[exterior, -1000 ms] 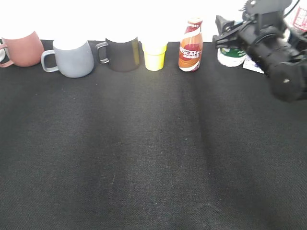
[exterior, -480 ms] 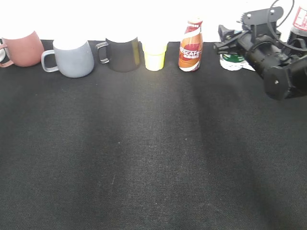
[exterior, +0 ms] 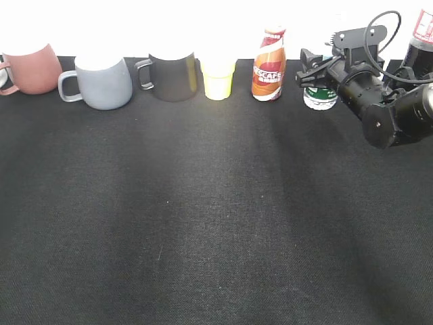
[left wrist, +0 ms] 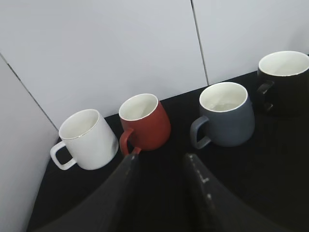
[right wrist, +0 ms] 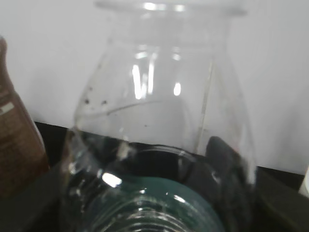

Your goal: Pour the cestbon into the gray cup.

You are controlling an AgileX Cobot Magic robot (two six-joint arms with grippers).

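The cestbon (exterior: 320, 99), a small clear bottle with a green label, stands at the back right of the black cloth and fills the right wrist view (right wrist: 159, 121). My right gripper (exterior: 311, 73) is shut on the cestbon, with a dark finger on each side of it (right wrist: 145, 164). The gray cup (exterior: 105, 82), blue-gray with a loop handle, stands at the back left, far from the bottle. It also shows in the left wrist view (left wrist: 227, 116), with a pale inside. My left gripper (left wrist: 159, 162) is open and empty, hovering short of the mugs. It is out of the exterior view.
Along the back edge stand a reddish-pink mug (exterior: 34, 68), a black mug (exterior: 172, 76), a yellow cup (exterior: 218, 78), a Nescafe bottle (exterior: 269, 64) just left of the cestbon, and a dark cola bottle (exterior: 419, 34) at the far right. A white mug (left wrist: 87, 140) stands further left.
My right gripper has swung lower and leftward around the cestbon. The bottle now sits a little left and nearer than before. Nothing else has moved.
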